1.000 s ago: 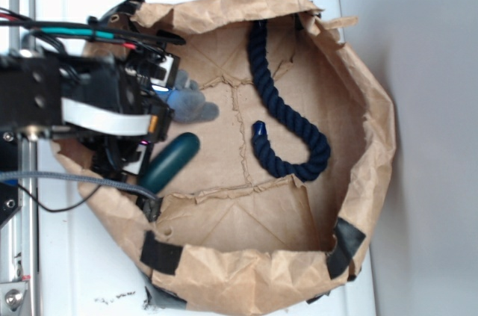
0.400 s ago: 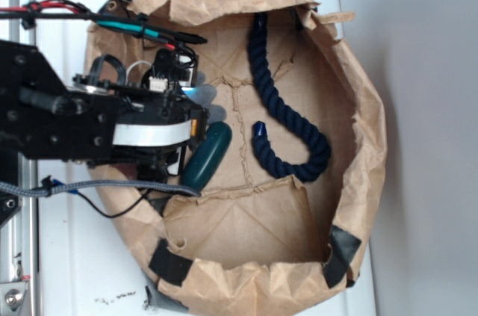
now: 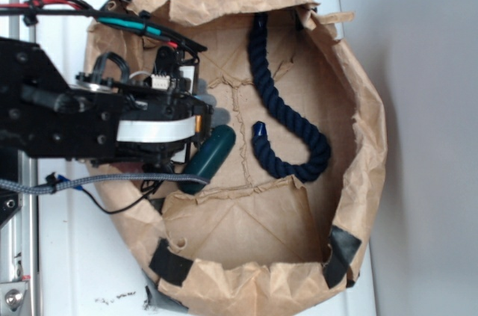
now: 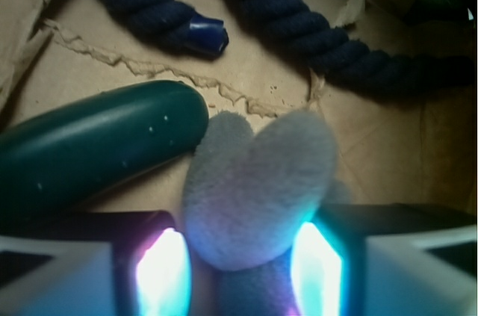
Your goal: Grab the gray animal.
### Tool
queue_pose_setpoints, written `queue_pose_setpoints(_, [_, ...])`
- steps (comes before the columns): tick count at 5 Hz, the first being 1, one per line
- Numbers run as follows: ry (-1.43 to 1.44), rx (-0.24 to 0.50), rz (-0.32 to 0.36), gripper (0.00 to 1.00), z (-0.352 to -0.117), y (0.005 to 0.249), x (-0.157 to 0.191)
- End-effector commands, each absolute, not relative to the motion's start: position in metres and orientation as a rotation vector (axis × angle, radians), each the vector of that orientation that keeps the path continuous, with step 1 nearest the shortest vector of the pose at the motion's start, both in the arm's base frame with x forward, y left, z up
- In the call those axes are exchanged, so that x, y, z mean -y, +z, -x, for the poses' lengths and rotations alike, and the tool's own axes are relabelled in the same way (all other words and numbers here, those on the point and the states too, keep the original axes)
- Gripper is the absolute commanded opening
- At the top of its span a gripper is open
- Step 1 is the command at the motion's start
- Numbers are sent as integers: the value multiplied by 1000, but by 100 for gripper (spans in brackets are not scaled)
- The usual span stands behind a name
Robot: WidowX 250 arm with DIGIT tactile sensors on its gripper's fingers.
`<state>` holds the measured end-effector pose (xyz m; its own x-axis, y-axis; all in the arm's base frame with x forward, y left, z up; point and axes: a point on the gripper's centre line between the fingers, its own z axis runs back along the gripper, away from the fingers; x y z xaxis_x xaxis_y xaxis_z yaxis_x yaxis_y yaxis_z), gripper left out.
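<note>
Down in the crumpled brown paper bag point(image 3: 358, 107) that lies opened out on the white table point(image 3: 67, 256), the pincer point(image 4: 239, 256) has its two glowing pads either side of the gray animal point(image 4: 258, 189), and they look pressed into the fuzzy body, so I'd say it is gripping the toy. From overhead the arm hides most of the plush; the close view shows it better, ears poking forward from between the jaws. The dark green capsule point(image 4: 97, 148) lies just beside the toy, close enough to touch or nearly so, probably why the pincer comes in snug on that side. The navy rope point(image 3: 287, 110) curls well apart, out of the way.
</note>
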<state>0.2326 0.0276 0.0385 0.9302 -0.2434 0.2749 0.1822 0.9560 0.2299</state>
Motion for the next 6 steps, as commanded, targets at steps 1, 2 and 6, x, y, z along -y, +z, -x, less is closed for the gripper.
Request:
queue_pose_setpoints(1, [-235, 359, -187, 0, -251, 49, -11])
queue_pose_setpoints(2, [-221, 364, -189, 0, -256, 49, -9])
queue_pose_setpoints(6, [-196, 247, -16, 0, -260, 124, -24])
